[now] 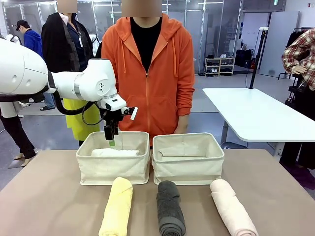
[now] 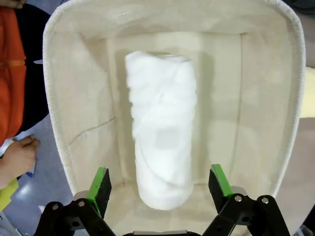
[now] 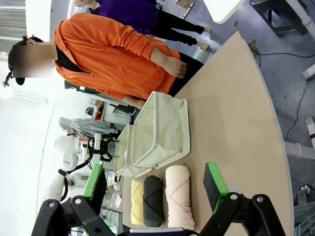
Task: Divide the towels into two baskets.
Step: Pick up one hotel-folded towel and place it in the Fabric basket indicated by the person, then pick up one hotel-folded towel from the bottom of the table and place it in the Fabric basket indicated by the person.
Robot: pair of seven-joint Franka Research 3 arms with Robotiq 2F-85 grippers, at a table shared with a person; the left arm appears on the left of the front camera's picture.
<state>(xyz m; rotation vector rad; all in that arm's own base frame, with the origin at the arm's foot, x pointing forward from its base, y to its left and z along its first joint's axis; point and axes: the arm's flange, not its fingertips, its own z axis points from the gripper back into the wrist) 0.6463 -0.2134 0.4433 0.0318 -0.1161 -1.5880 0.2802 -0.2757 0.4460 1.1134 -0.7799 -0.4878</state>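
Step in hand: first placement, at the let-go stage. The white towel (image 2: 161,128) lies lengthwise on the floor of the left basket (image 1: 113,172). Nothing touches it. The right basket (image 1: 187,169), just beside the left one, shows no towel from the front. The yellow towel (image 1: 117,206), grey towel (image 1: 170,209) and pink towel (image 1: 232,209) lie side by side on the counter (image 1: 44,196), in front of the baskets and apart from one another.

Left hand (image 1: 112,140): spread wide and empty. In the wrist view its green pads (image 2: 101,182) stand on either side of the near end of the white towel with a clear gap on both sides. I judge this towel delivered.

Pose: the left arm reaches in from my left. The wrist points straight down and the fingertips sit at about the level of the basket rim.

Right hand (image 3: 155,179): spread and empty. It is held well off to the side of the counter, with its camera looking across at the baskets and the three rolls.

Next move, as I judge it:
1. Lift the left hand straight up, clear of the soft rim.
2. Move to the yellow towel, the nearest roll.
3. Turn the wrist so that the jaws cross the roll, not run along it.

An even split puts two towels in each basket. The person (image 1: 147,73) stands just behind the baskets, so I would keep the lift vertical.
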